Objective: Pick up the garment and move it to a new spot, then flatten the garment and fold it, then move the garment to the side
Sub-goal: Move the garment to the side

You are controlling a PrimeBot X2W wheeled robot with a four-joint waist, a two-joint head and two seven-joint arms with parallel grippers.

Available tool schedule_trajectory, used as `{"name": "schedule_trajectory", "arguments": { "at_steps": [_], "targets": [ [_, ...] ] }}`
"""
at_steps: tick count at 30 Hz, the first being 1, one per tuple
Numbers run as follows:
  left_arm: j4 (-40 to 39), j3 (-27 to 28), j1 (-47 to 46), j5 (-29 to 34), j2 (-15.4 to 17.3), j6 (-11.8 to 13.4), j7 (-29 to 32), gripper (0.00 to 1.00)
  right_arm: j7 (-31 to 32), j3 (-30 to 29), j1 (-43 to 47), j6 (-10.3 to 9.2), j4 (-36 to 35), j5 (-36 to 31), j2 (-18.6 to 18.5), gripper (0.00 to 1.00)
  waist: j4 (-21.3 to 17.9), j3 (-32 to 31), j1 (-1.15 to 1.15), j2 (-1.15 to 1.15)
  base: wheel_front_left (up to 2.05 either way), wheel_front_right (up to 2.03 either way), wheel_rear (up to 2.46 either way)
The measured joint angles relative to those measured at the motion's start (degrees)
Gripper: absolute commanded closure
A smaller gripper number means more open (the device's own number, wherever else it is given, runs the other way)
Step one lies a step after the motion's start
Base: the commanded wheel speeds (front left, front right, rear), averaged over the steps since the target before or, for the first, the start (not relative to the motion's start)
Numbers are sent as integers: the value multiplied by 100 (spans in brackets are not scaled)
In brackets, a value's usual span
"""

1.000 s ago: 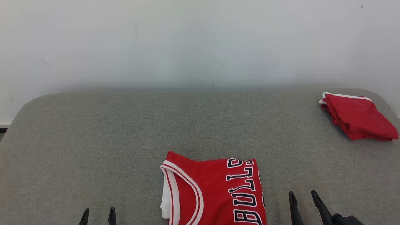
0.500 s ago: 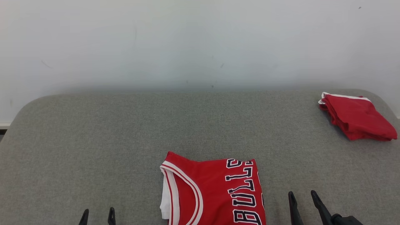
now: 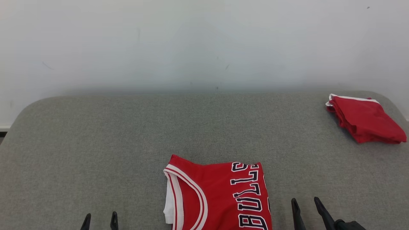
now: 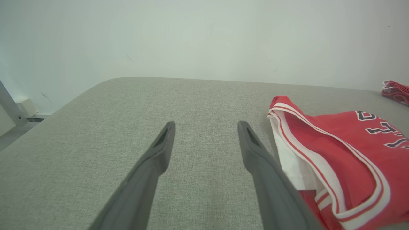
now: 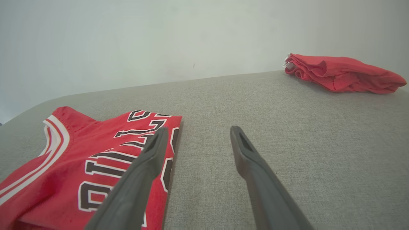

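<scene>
A folded red jersey (image 3: 220, 195) with white trim and dark lettering lies at the near middle of the grey padded table (image 3: 127, 134). It also shows in the left wrist view as the jersey (image 4: 338, 153) and in the right wrist view as the jersey (image 5: 80, 153). My left gripper (image 3: 99, 218) stands open to the left of it, empty, seen as the left gripper (image 4: 206, 126) over bare cloth. My right gripper (image 3: 304, 202) is open just right of the jersey's edge, empty; the right gripper (image 5: 197, 129) hovers beside the lettering.
A second folded red garment (image 3: 364, 119) lies at the table's far right corner, also seen as that garment (image 5: 342, 73). A pale wall (image 3: 204, 41) rises behind the table. The rounded far left edge (image 4: 96, 86) drops toward the floor.
My right gripper has slid slightly left and down in the head view, nearer the jersey's edge. The left gripper and both garments have stayed put.
</scene>
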Motion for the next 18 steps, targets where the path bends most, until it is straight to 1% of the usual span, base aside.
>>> {"name": "schedule_trajectory", "arguments": {
  "at_steps": [5, 7, 8, 13, 18],
  "targets": [
    [16, -22, -7, -10, 0, -1, 0, 0, 0, 174, -392, 0, 450, -110, -2, 0, 15, 28, 0, 0, 0, 0, 0],
    [26, -65, -20, -16, -1, -1, 0, 0, 0, 282, -633, 0, 732, -156, -1, 0, 40, 41, 0, 0, 0, 0, 0],
    [26, -65, -20, -16, -1, -1, 0, 0, 0, 282, -633, 0, 732, -156, -1, 0, 40, 41, 0, 0, 0, 0, 0],
    [29, -172, -94, -22, -1, -1, 0, 0, -1, 508, -1334, 0, 1638, -258, 1, 0, 133, 102, 0, 0, 0, 0, 0],
    [33, -237, -109, -41, -1, 2, 0, 0, 0, 630, -1950, 0, 2722, -266, 1, 0, 258, 194, 0, 0, 0, 0, 0]
  ]
}}
